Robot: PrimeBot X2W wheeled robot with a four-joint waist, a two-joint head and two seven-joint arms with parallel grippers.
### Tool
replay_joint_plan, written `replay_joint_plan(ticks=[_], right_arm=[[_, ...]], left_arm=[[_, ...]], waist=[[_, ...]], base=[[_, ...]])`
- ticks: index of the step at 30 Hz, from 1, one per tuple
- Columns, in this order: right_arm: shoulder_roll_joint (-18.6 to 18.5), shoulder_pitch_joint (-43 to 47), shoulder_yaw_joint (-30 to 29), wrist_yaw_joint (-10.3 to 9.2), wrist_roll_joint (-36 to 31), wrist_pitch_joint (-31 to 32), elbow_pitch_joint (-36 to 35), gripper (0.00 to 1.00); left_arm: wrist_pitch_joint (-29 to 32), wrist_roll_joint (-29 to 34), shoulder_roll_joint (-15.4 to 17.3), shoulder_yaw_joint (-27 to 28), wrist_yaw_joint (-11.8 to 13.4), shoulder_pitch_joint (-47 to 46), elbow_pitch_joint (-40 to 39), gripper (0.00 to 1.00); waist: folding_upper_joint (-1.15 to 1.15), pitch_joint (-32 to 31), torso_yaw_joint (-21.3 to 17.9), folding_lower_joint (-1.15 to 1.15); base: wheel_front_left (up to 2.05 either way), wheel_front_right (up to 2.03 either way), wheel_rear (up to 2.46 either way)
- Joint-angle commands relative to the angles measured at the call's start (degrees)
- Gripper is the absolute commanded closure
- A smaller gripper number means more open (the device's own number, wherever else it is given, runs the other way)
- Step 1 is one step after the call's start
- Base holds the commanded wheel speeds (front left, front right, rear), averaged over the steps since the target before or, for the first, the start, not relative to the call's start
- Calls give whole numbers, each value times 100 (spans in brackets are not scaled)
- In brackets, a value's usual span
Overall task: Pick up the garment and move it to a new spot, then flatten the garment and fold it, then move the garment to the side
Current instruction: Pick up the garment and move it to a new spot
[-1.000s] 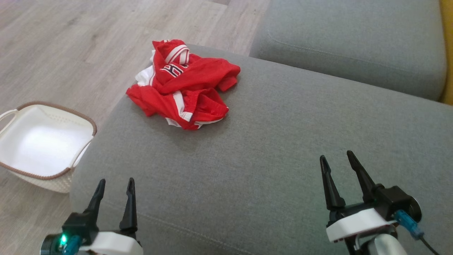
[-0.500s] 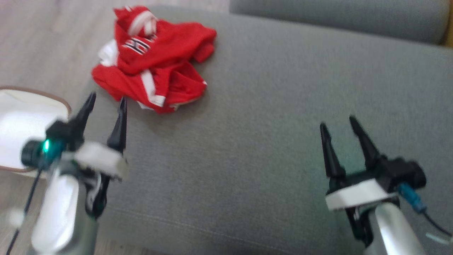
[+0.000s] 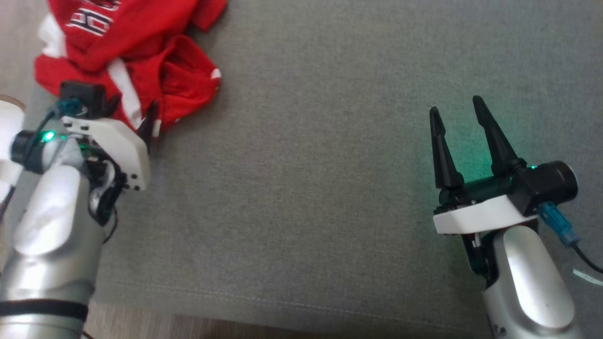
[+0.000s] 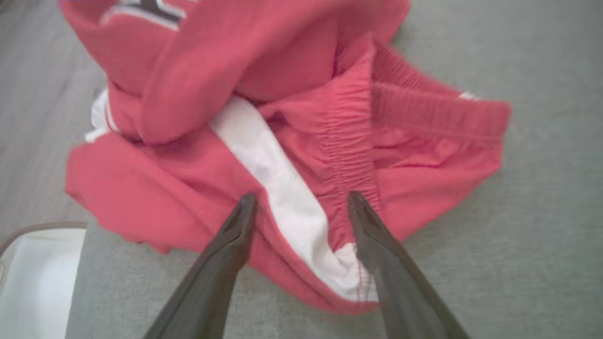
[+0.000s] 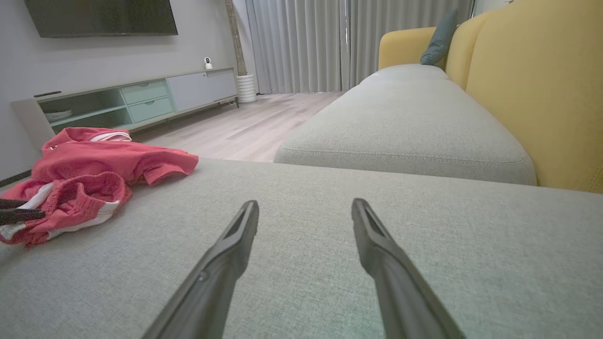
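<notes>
Basket: at the far left we see a white basket with a brown rim (image 4: 43,227), beside the cushion's edge.
Left gripper: our left gripper (image 3: 133,109) has its jaws spread wide. Its tips are over the near edge of the cloth, on either side of a white stripe, and nothing is pinched.
Garment: the crumpled red garment with white stripes (image 3: 141,42) lies heaped on the left corner of the grey fabric sofa cushion (image 3: 306,188).
Right gripper: our right gripper (image 3: 456,106) is spread wide and empty. It hangs low over bare cushion, well apart from the garment.
</notes>
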Motion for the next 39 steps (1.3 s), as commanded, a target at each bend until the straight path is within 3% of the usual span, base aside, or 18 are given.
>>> replay_joint_plan(ticks=[1,8,9,10,17,24,39], right_arm=[[-12,-159,160,43,-36,-62,-208,0],[-12,-295,197,43,-4,-62,-208,0],[-12,-306,205,43,6,-62,-203,0],[-12,-313,213,43,16,-62,-198,0],[-12,-278,177,43,66,-62,-155,0],[-12,-118,72,43,126,-62,-124,0],[-12,163,-17,43,313,-62,-95,0]], left_arm=[[187,-42,363,194,9,-296,92,0],[579,-125,433,170,13,-586,737,0],[552,-144,441,174,13,-609,785,31],[509,-169,441,181,13,-628,825,100],[-90,-312,368,253,27,-579,772,100],[-580,-408,338,249,26,-344,156,100],[-118,-380,324,-59,114,-78,-2499,100]], waist=[[0,195,-128,-2],[0,330,-158,-2],[0,332,-158,-2],[0,328,-157,-2],[0,102,-116,-2],[0,-383,-78,-2],[0,-1086,-491,-2]], base=[[0,0,0],[0,0,0],[0,0,0],[0,0,0],[0,0,0],[0,0,0],[0,0,0]])
